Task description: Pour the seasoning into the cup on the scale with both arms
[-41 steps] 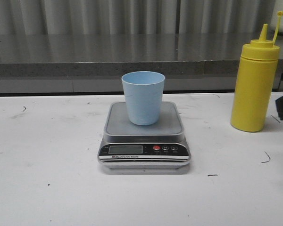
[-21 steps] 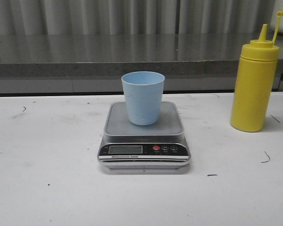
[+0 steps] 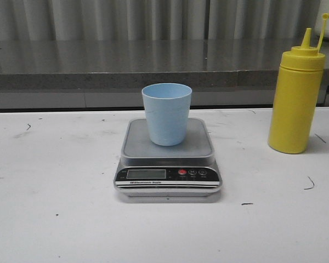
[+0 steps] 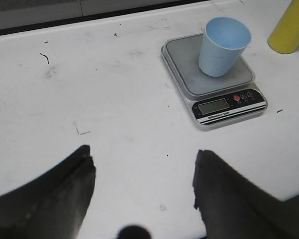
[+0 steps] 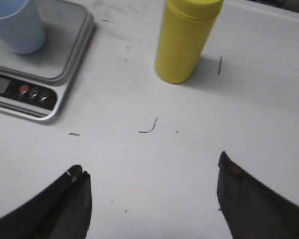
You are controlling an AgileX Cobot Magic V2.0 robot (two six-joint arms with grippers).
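Pale blue cup [image 3: 166,113] upright on the scale [image 3: 168,162] mid-bench, yellow seasoning bottle [image 3: 295,93] standing well to its right, left gripper [image 4: 142,172] and right gripper [image 5: 152,191] jaws wide, holding nothing, above the white bench [image 3: 55,219]

You're looking at a lab-style test bench, not a home kitchen: a scuffed white table [image 3: 55,219] marked with pen strokes, a grey stone-look ledge [image 3: 98,63] behind the scale [image 3: 168,170], and pale corrugated panelling [image 3: 126,19] rising behind that ledge.
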